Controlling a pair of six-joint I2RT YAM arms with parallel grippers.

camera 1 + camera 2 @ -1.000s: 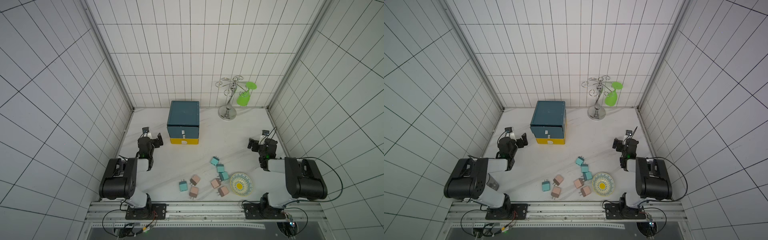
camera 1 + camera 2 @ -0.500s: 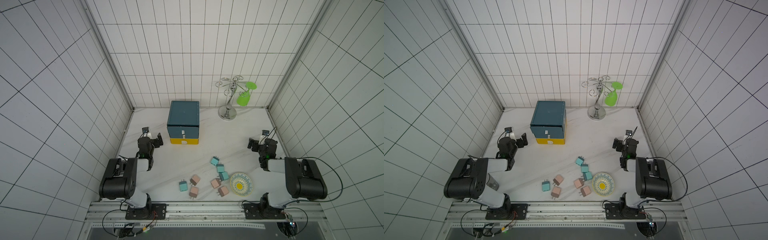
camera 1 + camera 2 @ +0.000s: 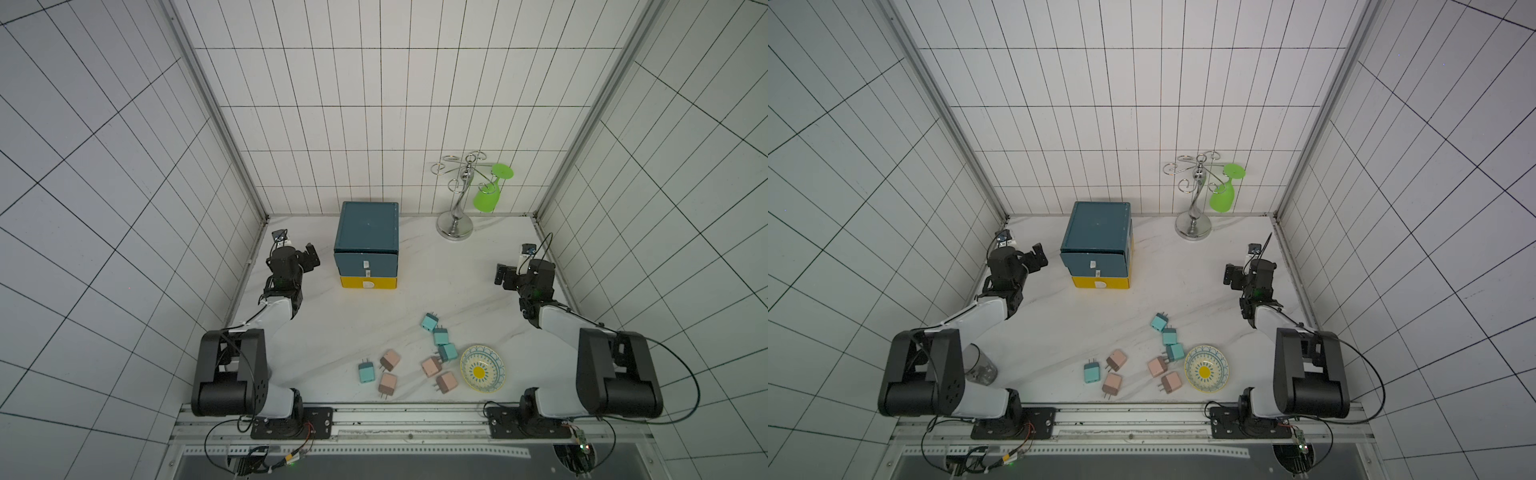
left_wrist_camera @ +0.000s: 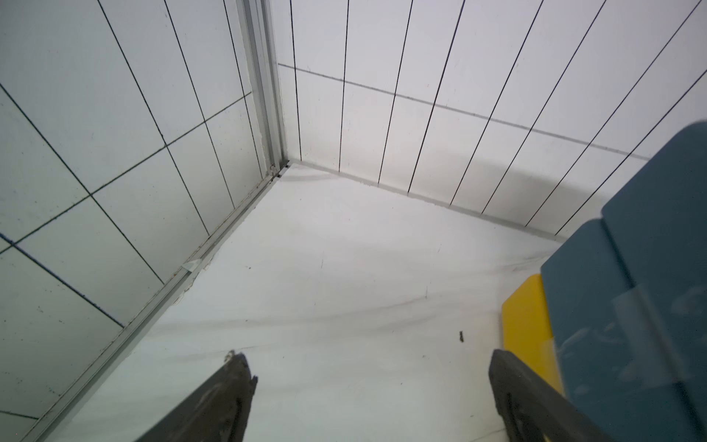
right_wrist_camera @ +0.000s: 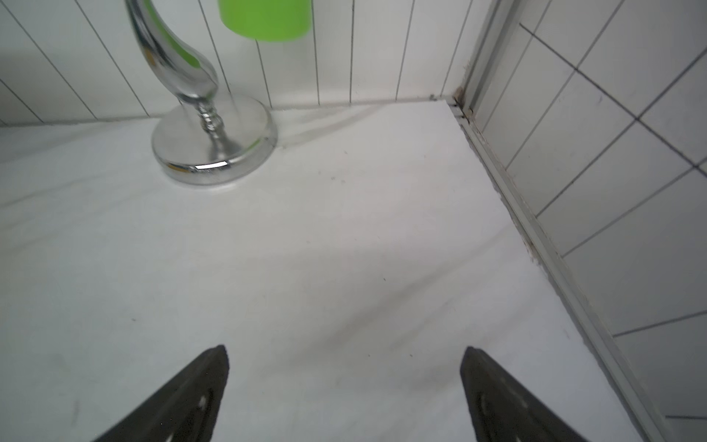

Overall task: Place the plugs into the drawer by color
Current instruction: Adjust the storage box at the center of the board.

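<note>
With both arms' jaws spread and empty, and the eight plugs (image 3: 440,336) loose on the counter (image 3: 332,324) low in the frame beside the dish (image 3: 494,353), the shut drawer (image 3: 384,266) at centre probably wants pulling open squarely by its tab (image 3: 366,264) first.

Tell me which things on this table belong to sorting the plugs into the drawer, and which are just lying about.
For the job: four teal plugs, four pinkish-beige plugs, blue drawer unit with yellow bottom drawer.
Lying about: patterned dish, chrome rack, green glass hanging on it, clear cup.
</note>
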